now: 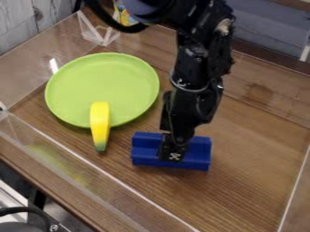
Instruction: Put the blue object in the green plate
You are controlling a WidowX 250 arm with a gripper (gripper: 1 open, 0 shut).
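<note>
The blue object (151,150) is a deep blue rectangular block lying on the wooden table, just right of the plate's near edge. My gripper (173,146) comes down on the block's middle from above, open, with its dark fingers (179,134) straddling the block and a white marked pad low against its front face. The block still rests on the table. The green plate (85,82) is a round lime-green plate to the left of the block.
A yellow banana-shaped object (100,123) lies across the plate's near rim, between plate and block. Clear plastic walls edge the table at the left and front (24,136). A clear stand (100,33) sits at the back.
</note>
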